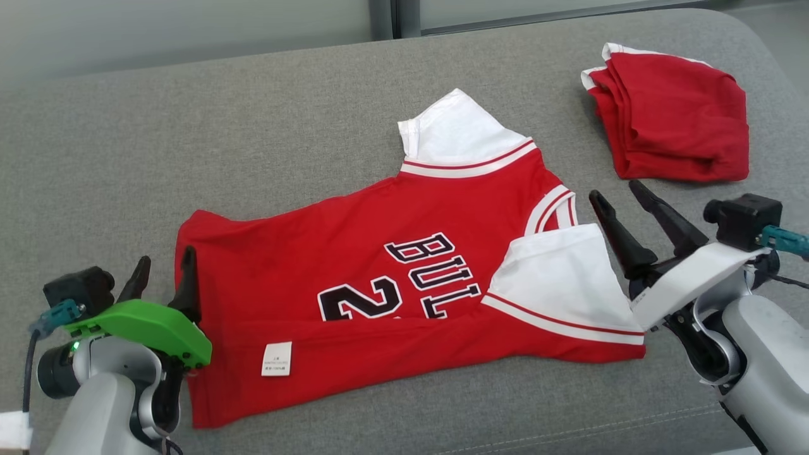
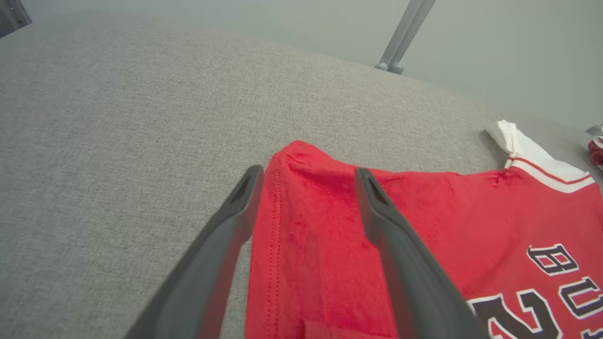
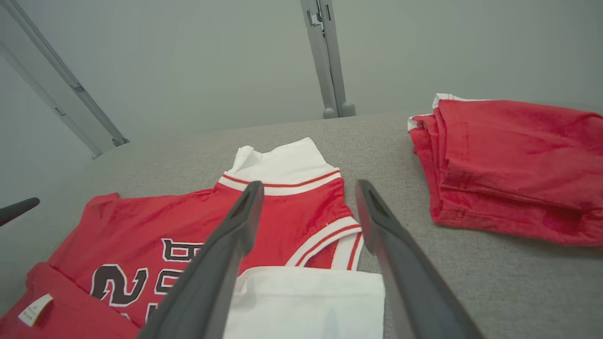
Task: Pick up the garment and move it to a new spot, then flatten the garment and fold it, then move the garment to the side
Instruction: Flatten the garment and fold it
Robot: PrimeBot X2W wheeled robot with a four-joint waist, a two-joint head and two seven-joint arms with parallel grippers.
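Note:
The garment [image 1: 379, 284] is a red jersey with white sleeves and black lettering, spread on the grey cushion with its near long edge folded over so a white care label shows. My left gripper [image 1: 163, 270] stands open at the jersey's hem end, fingers apart with nothing between them; the left wrist view shows its fingers [image 2: 395, 245] over the hem corner of the garment [image 2: 330, 226]. At the collar end my right gripper [image 1: 616, 193] is open beside the folded-in white sleeve; in the right wrist view its fingers [image 3: 235, 235] hang above the garment [image 3: 292, 207].
A second red garment [image 1: 673, 120], folded into a pile, lies at the far right of the cushion [image 1: 189, 139] and shows again as the folded pile [image 3: 513, 165]. Metal posts and a pale wall stand behind the cushion's far edge.

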